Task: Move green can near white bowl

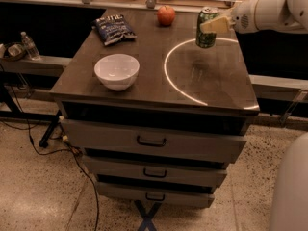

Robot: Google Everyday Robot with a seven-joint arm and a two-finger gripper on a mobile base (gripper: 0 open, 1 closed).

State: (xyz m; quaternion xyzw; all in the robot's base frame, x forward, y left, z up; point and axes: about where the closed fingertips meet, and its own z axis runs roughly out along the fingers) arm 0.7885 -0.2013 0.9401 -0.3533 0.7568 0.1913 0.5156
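At far-right tabletop, end effector grips green can.

This looks like a robotics lab or workshop. A dark metal drawer cabinet stands on a speckled terrazzo floor, and black cables trail past its left edge. The white arm's gripper clasps a green can near the far right corner of the counter.

Dim, warm; ring glare on tabletop under hand
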